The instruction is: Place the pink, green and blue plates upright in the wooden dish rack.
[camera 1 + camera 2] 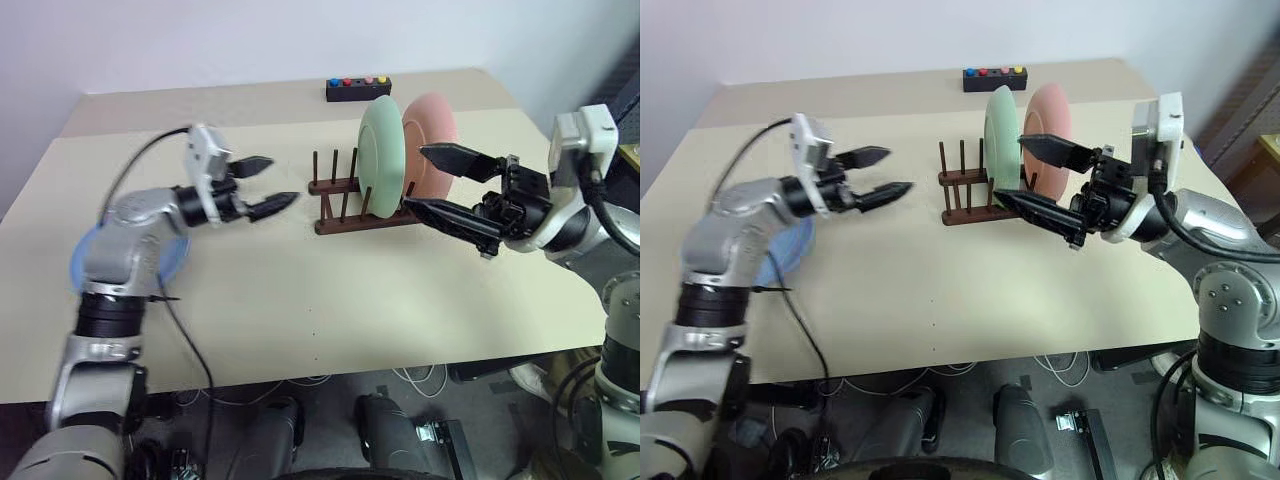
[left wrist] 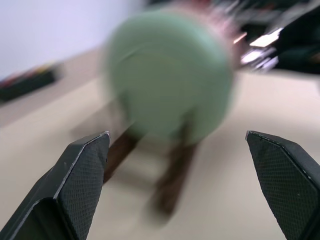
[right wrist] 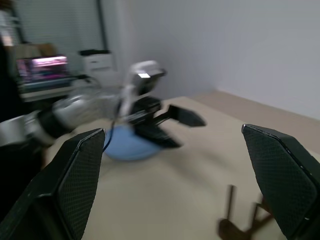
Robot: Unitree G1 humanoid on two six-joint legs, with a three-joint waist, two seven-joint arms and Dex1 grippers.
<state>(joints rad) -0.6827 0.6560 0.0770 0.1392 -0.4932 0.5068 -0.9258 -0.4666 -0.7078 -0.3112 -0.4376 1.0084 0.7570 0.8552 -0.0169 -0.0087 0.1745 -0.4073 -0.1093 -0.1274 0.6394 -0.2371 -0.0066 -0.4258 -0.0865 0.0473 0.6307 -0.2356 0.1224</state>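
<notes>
A beige worktop (image 1: pixel 300 300) carries a wooden dish rack (image 1: pixel 345 205) holding the green plate (image 1: pixel 382 155) and pink plate (image 1: pixel 432 130) upright. The blue plate (image 1: pixel 85 262) lies flat under the left arm. The left end effector (image 1: pixel 268 184) and right end effector (image 1: pixel 432 180) both gape wide, empty.

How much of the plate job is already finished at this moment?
Done: the green plate and pink plate stand upright in the wooden dish rack. In hand: nothing; left gripper and right gripper are open. Left: the blue plate lies flat on the table.
</notes>
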